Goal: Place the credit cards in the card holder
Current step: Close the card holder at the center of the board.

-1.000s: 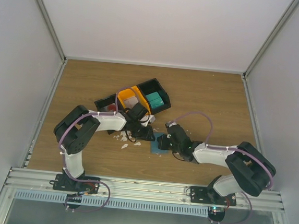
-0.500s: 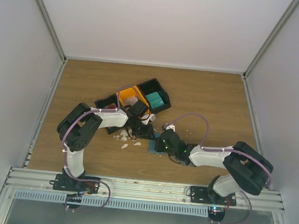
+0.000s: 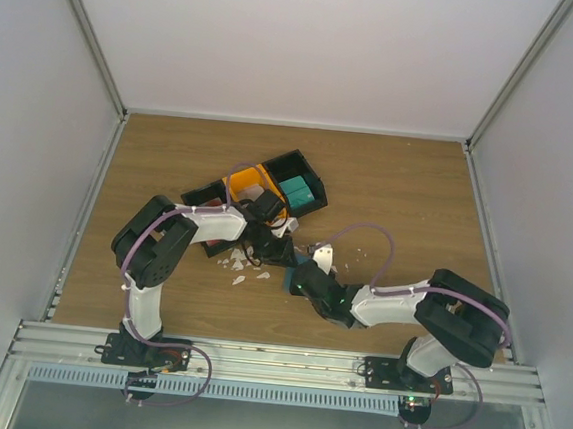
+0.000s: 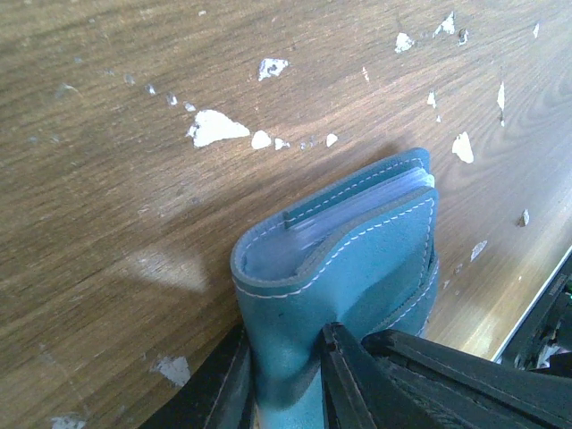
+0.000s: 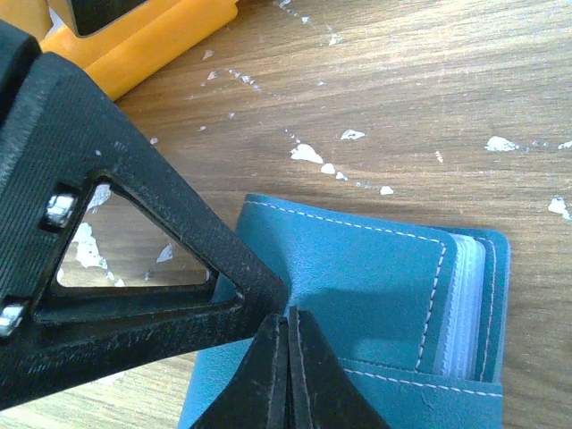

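Right hand [image 5: 288, 338], shut and empty, has swung left onto the card holder [image 5: 357, 268] my left hand [image 4: 288, 375] grips; I judge it's prising the cover open.

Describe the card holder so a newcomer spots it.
On the wooden table, look just in front of the black bin holding a bright teal stack. The card holder is the flat, duller blue-teal wallet with white stitching, outside any bin.
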Controlling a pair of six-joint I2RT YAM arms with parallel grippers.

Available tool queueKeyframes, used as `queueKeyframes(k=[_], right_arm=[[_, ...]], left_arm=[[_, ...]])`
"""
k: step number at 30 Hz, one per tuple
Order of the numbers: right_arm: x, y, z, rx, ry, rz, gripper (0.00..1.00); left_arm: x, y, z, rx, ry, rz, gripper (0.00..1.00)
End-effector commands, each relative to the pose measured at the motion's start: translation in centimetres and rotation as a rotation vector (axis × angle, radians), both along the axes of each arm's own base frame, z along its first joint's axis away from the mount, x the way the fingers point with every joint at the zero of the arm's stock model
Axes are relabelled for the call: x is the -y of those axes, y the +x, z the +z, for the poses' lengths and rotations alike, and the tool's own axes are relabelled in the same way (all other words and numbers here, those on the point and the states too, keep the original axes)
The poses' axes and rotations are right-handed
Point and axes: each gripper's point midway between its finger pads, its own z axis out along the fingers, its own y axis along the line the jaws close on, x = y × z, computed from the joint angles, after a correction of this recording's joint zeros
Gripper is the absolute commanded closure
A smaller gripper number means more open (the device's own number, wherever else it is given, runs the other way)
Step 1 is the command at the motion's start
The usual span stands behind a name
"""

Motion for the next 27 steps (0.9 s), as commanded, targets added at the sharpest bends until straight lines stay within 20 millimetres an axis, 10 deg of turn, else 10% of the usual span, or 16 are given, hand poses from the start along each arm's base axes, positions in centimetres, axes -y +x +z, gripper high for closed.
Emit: queueKeyframes(k=[1,14,27], right_arm=[[8.9,-10.9,-10.2,-0.499,-0.400,0.119,1.00],[5.0,1.3,7.0,-0.111,-0.057,0.040,0.71],[10.6,1.7,6.8,-0.207,-0.053,-0.061,0.22]], left_arm=[[0.6,0.8,-0.7,0.035,0.006,-0.010,0.77],[1.2,1.4,3.4,0.114,-0.047,-0.044,0.55],[-2.8,1.4,7.1,0.352,-0.007,0.074,0.40]])
